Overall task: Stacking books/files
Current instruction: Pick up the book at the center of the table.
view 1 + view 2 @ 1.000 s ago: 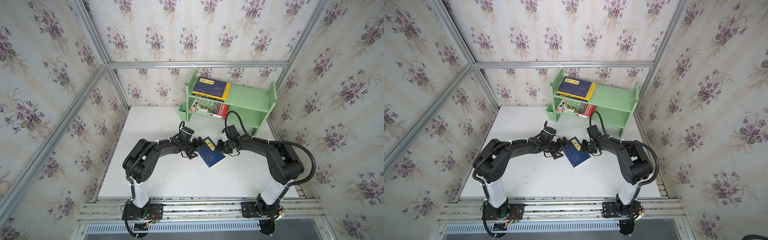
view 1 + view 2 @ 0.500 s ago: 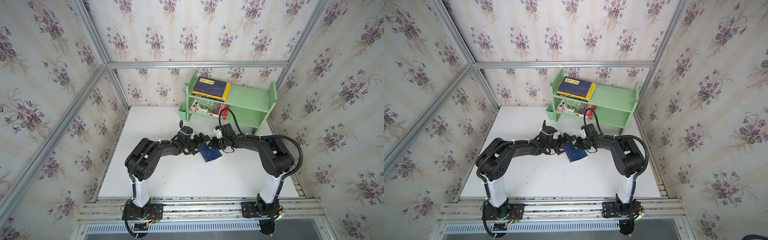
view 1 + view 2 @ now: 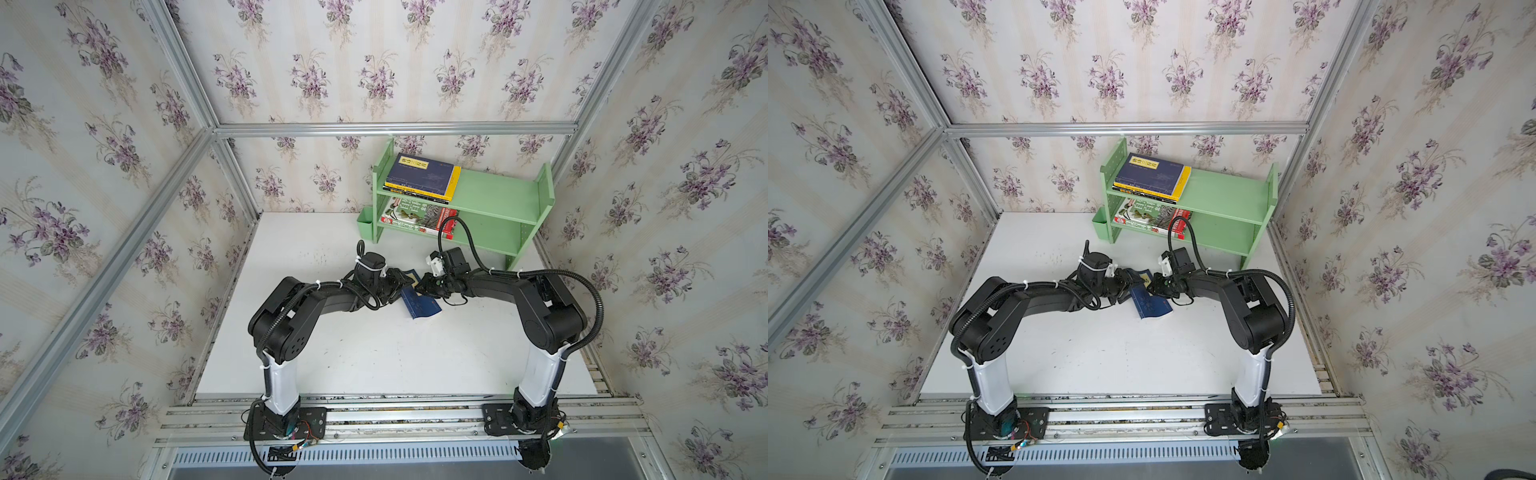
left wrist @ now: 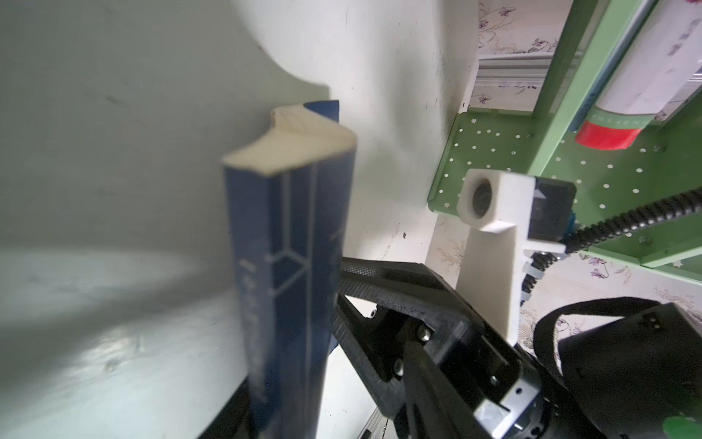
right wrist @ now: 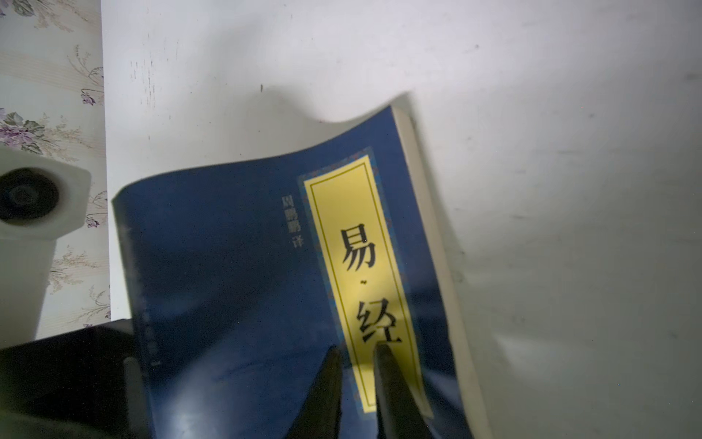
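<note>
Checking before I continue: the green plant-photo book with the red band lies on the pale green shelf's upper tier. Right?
No. The green plant-photo book with the red band lies on the lower tier of the pale green shelf, not the upper; both top views show it.

The navy book [image 4: 292, 235] shows blurred in the left wrist view, one end cropped.
</note>
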Robot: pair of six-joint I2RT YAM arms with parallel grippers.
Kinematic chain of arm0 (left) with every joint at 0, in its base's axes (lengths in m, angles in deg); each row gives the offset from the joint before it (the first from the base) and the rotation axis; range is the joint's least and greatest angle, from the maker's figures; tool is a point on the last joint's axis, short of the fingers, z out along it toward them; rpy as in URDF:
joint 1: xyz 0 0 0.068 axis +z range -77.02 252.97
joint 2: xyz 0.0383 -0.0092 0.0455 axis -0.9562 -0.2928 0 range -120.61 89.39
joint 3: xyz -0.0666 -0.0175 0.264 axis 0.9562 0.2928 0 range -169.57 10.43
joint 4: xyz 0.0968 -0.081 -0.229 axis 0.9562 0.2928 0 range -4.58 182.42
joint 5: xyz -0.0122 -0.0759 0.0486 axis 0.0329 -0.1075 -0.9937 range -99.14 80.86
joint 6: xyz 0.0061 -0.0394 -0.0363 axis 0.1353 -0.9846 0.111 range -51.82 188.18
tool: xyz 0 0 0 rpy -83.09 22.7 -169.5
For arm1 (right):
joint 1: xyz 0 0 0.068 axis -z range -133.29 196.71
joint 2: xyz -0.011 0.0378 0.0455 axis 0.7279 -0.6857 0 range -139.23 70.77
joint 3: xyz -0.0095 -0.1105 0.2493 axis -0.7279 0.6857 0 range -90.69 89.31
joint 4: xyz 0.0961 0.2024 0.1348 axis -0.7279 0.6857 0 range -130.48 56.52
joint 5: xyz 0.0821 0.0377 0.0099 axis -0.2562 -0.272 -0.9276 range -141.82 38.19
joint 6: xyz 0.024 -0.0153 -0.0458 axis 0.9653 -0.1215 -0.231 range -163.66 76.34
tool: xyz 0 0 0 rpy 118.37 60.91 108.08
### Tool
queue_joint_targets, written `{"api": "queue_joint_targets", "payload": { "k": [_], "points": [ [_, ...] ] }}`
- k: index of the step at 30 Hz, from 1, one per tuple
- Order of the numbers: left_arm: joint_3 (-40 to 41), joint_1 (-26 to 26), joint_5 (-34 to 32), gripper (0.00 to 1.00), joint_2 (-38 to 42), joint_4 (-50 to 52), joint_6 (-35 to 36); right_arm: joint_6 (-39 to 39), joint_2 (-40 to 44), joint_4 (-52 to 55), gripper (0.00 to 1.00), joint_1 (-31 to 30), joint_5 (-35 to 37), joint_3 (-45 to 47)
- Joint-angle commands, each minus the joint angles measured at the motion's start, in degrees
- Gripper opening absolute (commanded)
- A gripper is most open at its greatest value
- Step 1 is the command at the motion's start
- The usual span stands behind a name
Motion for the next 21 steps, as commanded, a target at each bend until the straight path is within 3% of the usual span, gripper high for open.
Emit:
{"api": "queue_joint_targets", "payload": {
  "k": [1, 5, 11, 21],
  "points": [
    [-1.09, 0.1, -0.17, 0.44, 1.39, -0.97, 2.43, 0.94, -0.4, 16.48, 0.22, -0.43, 2.46, 0.84],
    [-1.46, 0.1, 0.09, 0.39, 1.92, -0.82, 3.32, 1.47, 0.49, 16.76, 0.23, -0.35, 1.67, -0.25],
    [-2.42, 0.1, 0.58, 0.46, 1.79, 0.79, 4.15, 0.46, 3.4, 20.49, 0.28, 0.19, 3.39, -2.79],
    [-4.78, 0.1, 2.29, 0.39, -1.01, 2.04, 4.14, 0.27, 1.23, 22.35, 0.31, 0.55, 6.3, -3.14]
  ]
}}
